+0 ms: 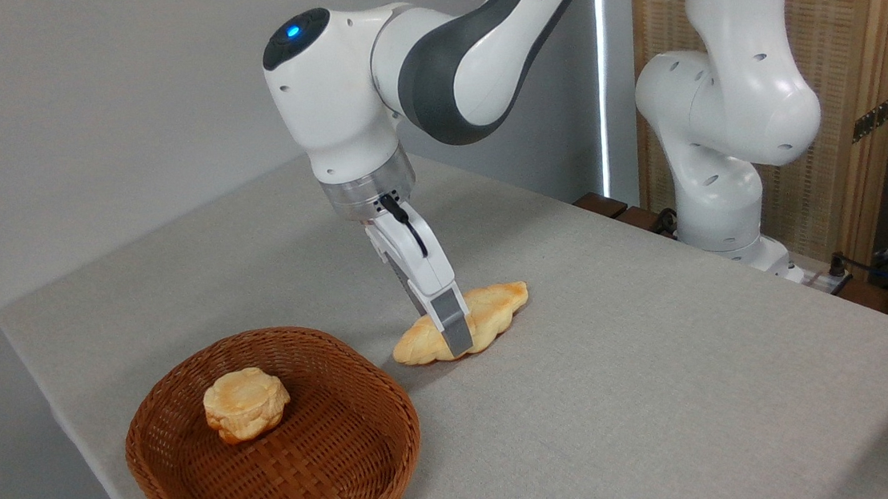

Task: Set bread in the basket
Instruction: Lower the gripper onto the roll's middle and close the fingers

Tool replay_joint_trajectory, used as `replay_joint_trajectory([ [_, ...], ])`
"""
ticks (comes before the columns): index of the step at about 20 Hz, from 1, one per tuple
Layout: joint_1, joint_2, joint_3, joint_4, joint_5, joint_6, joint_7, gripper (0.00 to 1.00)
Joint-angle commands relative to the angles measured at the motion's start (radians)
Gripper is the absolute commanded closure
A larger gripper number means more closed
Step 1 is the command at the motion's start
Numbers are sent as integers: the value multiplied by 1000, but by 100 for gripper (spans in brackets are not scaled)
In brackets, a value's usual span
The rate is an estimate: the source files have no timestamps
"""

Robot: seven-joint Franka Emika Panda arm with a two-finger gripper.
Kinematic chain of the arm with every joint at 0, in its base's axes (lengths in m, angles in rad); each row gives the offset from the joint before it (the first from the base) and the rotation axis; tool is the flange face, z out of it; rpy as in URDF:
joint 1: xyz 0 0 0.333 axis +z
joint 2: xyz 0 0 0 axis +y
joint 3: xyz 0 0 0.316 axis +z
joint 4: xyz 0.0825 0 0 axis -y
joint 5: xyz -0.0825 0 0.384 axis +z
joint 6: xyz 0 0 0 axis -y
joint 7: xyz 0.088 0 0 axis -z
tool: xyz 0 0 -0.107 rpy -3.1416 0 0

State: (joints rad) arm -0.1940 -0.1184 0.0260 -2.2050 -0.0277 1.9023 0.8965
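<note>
The bread (497, 305), a long golden braided loaf with browner pointed ends, lies on the grey table just right of the basket. My gripper (450, 336) is down over its middle, pointing steeply downward. Its near finger (455, 330) stands against the loaf's front side with the tip at table level. The far finger is hidden behind the near one and the loaf, so the gap between them does not show. The basket (393, 399), brown woven wicker with a thick rim, sits at the front left of the table.
A small round lumpy bun (246, 403) rests inside the basket toward its left. The arm's white base (717, 201) stands at the table's back right edge. Wooden slat panels (844, 46) rise behind it. The table's left edge runs close to the basket.
</note>
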Motion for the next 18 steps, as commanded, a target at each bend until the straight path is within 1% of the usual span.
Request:
replay_joint_trajectory([
  [1, -7, 6, 8, -9, 15, 18, 16, 0],
  [5, -9, 9, 8, -9, 15, 17, 16, 0],
  [7, -18, 13, 8, -9, 15, 17, 16, 0],
  [8, -18, 13, 8, -9, 18, 18, 16, 6],
  [10, -18, 11, 8, -7, 26, 17, 16, 45],
  [11, -16, 11, 9, -9, 26, 17, 16, 59],
  [12, -16, 11, 9, -7, 26, 15, 16, 65],
  [15, -16, 11, 9, -7, 26, 15, 16, 67],
  [18, -16, 11, 9, -6, 26, 15, 16, 65],
])
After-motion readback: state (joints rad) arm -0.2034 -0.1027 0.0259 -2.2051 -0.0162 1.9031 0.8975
